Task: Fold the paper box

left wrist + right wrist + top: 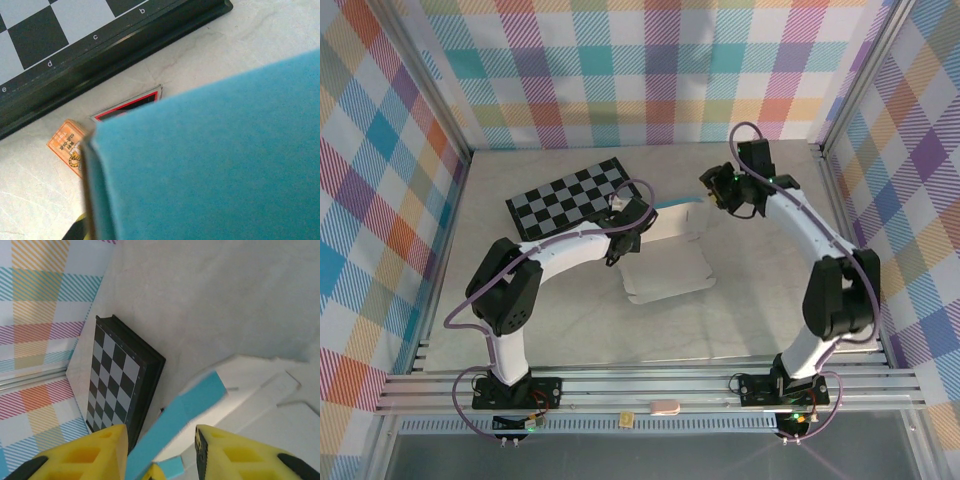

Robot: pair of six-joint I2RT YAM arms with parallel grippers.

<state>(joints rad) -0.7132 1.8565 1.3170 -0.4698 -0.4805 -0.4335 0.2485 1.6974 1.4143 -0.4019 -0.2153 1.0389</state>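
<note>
One paper box (pixel 195 400) flap seemingly outside right claw (pixel 160 447)

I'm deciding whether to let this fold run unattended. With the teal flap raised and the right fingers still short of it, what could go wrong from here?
1. The right gripper is open, its fingers still short of the raised teal flap of the paper box. The flap is not yet between them, so closing might pinch it off-centre and crease it askew.
2. An orange tag and the chessboard lie right beside the box; a panel folded down there may catch or shove them.
</note>
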